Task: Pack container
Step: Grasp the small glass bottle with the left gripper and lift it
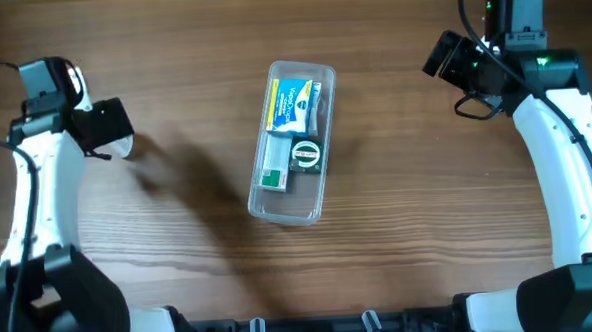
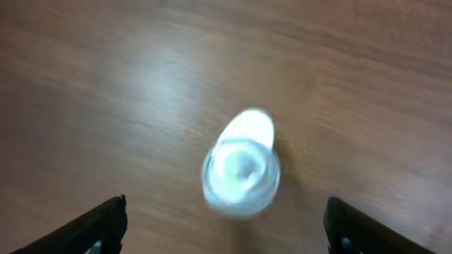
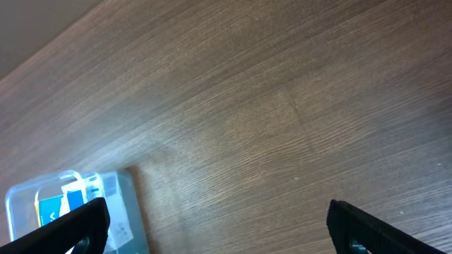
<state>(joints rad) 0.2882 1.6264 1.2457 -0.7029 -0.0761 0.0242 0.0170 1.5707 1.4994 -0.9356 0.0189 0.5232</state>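
Left gripper, spread wide, hovers above the unpacked small bottle. The container, well apart from it, holds boxes. Right gripper is spread, empty.

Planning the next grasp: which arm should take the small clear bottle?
Left. Its fingers hang open above the bottle, centred in the wrist view; the right arm sits beyond the container.

Brown wood-grain table under soft light
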